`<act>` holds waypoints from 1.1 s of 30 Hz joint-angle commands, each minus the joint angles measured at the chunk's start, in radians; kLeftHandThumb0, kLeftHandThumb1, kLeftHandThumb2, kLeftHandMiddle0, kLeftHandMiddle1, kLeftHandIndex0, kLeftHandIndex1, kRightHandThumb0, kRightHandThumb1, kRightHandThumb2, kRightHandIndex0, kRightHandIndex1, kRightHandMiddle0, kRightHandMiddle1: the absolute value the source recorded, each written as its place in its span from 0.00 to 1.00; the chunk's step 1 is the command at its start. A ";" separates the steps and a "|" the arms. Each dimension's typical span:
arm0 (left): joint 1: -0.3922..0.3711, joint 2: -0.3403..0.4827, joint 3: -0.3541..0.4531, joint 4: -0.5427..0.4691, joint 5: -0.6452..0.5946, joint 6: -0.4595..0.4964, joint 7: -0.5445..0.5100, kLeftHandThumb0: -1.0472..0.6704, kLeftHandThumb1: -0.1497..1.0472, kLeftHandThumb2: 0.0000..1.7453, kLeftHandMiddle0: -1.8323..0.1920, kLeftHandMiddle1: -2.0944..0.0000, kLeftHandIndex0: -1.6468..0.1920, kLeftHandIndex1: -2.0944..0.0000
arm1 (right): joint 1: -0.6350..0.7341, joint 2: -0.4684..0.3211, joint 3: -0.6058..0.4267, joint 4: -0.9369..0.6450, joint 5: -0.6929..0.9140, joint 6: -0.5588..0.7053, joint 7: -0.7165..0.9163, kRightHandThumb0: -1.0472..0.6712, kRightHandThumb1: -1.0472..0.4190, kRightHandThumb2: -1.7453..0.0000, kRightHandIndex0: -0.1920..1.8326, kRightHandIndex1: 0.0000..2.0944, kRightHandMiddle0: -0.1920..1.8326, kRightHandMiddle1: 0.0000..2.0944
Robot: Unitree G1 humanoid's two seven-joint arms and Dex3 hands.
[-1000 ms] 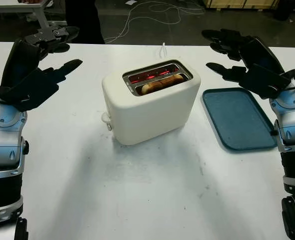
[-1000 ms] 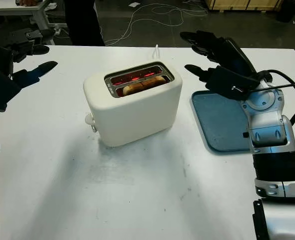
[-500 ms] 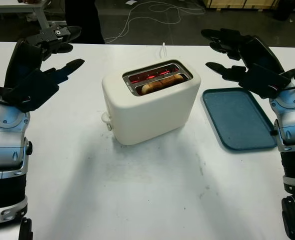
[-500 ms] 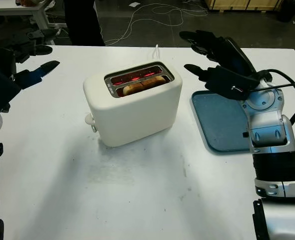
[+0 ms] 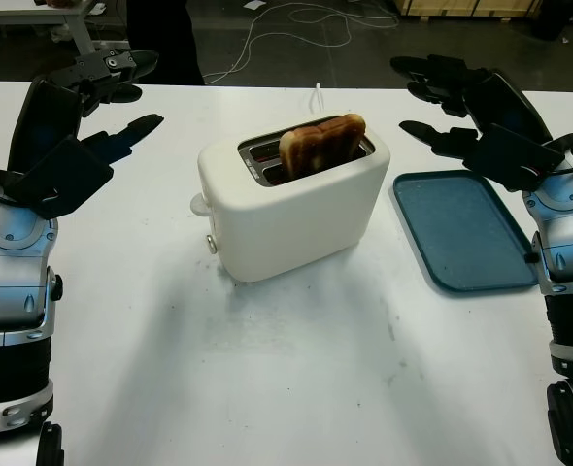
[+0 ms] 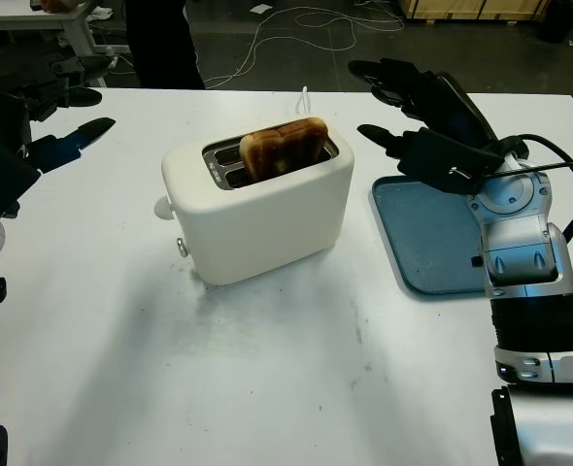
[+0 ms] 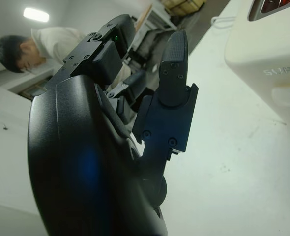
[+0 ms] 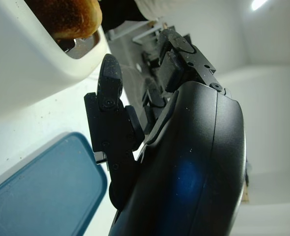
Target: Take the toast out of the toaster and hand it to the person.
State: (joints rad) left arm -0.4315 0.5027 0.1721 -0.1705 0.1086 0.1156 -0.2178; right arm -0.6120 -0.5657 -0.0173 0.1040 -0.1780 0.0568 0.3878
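Your left hand hangs open above the table well to the left of the toaster, fingers uncurled, holding nothing; your right hand is likewise open, raised beyond the far end of the blue tray, fingers reaching toward the toaster's right side without touching it. Item: toast, one slice, browned with darker patches across its face and a rounded crust edge, standing upright and well proud of the toaster's near slot. Its long axis follows the slot, running from near-left to far-right, higher at the far-right corner. Item: toaster, cream, two slots, mid-table, its lever knob on the left end face with a small dial below it; a white cord leaves the far side. Item: blue tray, flat on the table just right of the toaster, apart from it. Your head views give you the whole layout and both hands; your right wrist view adds a close look at the toast's golden-brown side crust over the slot rim; your left wrist view adds the toaster's end face and a person in a light top beyond the table.
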 commanded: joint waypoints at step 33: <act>0.007 0.004 0.008 0.004 -0.004 0.003 -0.002 0.43 0.89 0.04 0.79 0.56 0.60 0.91 | -0.330 -0.021 0.120 0.091 -0.052 -0.271 0.100 0.51 0.45 1.00 0.54 0.17 0.54 0.10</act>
State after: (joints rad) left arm -0.4307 0.5027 0.1771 -0.1799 0.1082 0.1306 -0.2180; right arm -0.9153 -0.5782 0.0893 0.1908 -0.2183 -0.1863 0.4718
